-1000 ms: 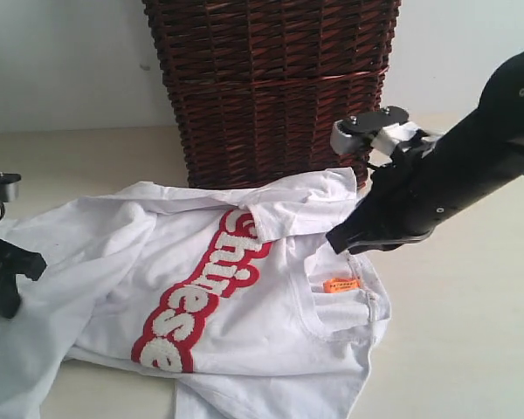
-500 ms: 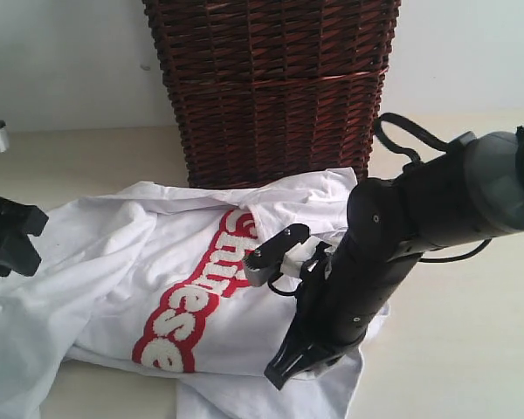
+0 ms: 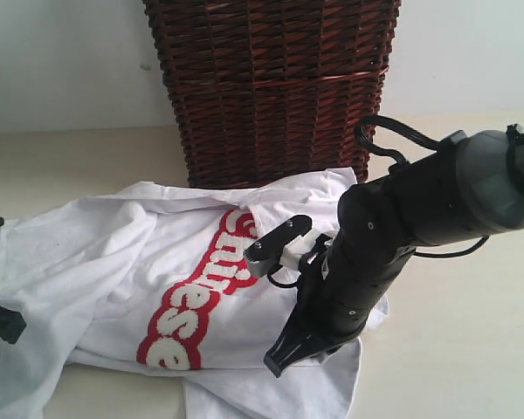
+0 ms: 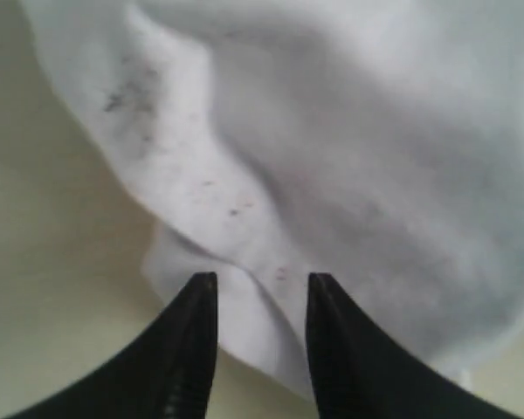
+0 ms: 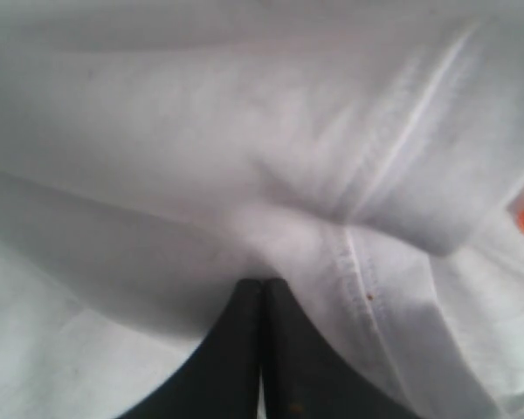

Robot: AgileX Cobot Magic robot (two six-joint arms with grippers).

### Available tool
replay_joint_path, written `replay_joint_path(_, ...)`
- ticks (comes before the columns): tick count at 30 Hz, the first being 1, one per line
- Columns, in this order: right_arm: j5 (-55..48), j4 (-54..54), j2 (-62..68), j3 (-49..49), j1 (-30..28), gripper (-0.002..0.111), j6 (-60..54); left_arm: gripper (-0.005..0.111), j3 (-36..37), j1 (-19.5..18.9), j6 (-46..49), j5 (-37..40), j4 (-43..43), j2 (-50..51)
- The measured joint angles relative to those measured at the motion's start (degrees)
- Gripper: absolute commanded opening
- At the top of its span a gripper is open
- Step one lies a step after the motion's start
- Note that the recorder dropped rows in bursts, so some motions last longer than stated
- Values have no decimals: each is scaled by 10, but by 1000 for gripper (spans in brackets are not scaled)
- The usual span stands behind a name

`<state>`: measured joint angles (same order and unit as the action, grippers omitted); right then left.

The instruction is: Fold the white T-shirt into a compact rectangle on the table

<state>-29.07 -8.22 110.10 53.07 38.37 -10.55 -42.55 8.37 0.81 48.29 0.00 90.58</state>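
Pale beige table (image 3: 472, 349), white wall behind: your left gripper (image 4: 260, 284) stands with jaws apart over an edge of the white T-shirt (image 3: 113, 253), which sprawls crumpled before the wicker basket (image 3: 271, 87), its contents hidden. Your right wrist view shows the right gripper (image 5: 262, 286) closed, tips against cloth beside a stitched seam

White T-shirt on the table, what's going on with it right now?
Two robot arms are working on the white T-shirt, which lies rumpled and unfolded on the table in front of a wicker basket. The right pincer is shut, its tips down against the cloth near the collar. The left pincer stands open over the shirt's edge at the opposite end.
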Motion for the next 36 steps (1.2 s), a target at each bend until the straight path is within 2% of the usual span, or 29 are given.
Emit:
replay_joint_path(4,0,2,0,0,0,0,1,58,2,0,-51,-24,39,0)
replay_joint_path(5,0,2,0,0,0,0,1,59,2,0,-54,-29,41,0)
replay_joint_path(7,0,2,0,0,0,0,1,56,3,0,-62,-42,41,2)
replay_joint_path(12,0,2,0,0,0,0,2,38,3,-1,-67,-83,41,28)
replay_joint_path(14,0,2,0,0,0,0,2,28,3,-1,-67,-105,36,35)
replay_joint_path(17,0,2,0,0,0,0,2,3,3,-1,-67,-129,33,35)
replay_joint_path(18,0,2,0,0,0,0,2,0,3,-1,-67,-133,33,35)
replay_joint_path(27,0,19,-1,0,0,0,7,0,-5,-1,-67,-120,48,41)
replay_joint_path(32,0,121,-3,-3,2,0,105,0,-35,-3,-102,-50,118,41)
replay_joint_path(36,-14,220,-4,-4,4,0,196,0,-42,-25,-132,-36,138,23)
